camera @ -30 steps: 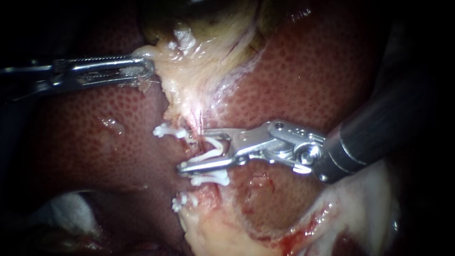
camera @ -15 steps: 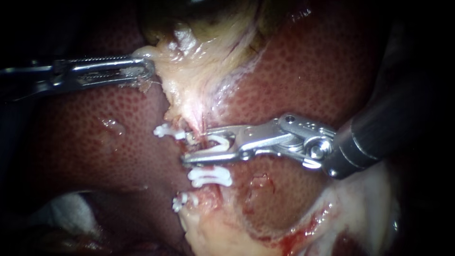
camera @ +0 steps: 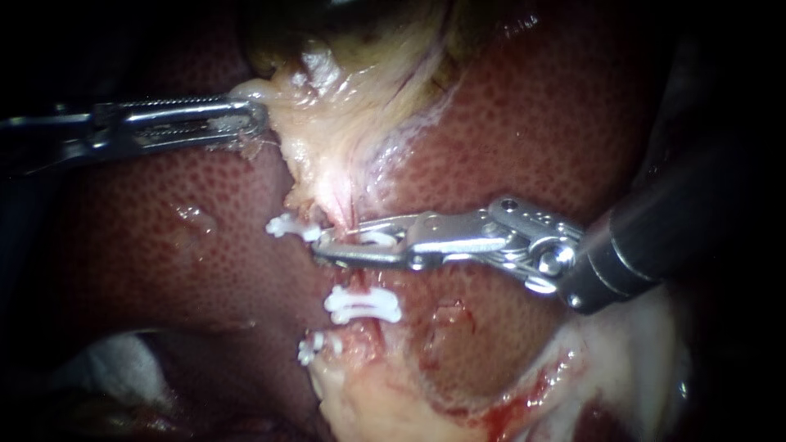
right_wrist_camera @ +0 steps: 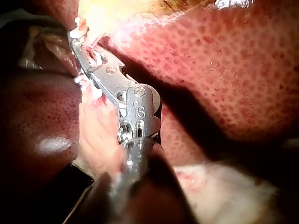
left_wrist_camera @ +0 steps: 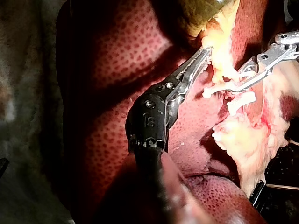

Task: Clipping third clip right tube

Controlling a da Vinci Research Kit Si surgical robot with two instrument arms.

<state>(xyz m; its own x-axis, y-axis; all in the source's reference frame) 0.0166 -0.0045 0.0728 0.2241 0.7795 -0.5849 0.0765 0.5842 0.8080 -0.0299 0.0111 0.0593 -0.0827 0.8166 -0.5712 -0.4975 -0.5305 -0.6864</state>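
My right instrument (camera: 322,246) comes in from the right, its jaws drawn together on a white clip (camera: 378,239) that sits across the right tube (camera: 342,209). Ahead of the shaft in the right wrist view, the same jaws (right_wrist_camera: 78,41) reach into the pale tissue. Below them on that tube lies a closed white clip (camera: 363,304). Two more white clips (camera: 289,227) (camera: 314,347) lie further left. My left instrument (camera: 256,121) holds the yellowish gallbladder tissue (camera: 327,123) with its jaws shut on the tissue's edge (left_wrist_camera: 205,50).
Dark red liver (camera: 532,123) surrounds the field on both sides. Pale, blood-stained tissue (camera: 385,405) lies at the bottom, and a fold of white gauze (camera: 115,360) sits at the lower left. The right instrument's dark shaft (camera: 655,229) crosses the right side.
The right instrument's jaws, wide apart around the clip and tube a second ago, have closed down on them and shifted slightly up the tube. The left instrument has not moved.
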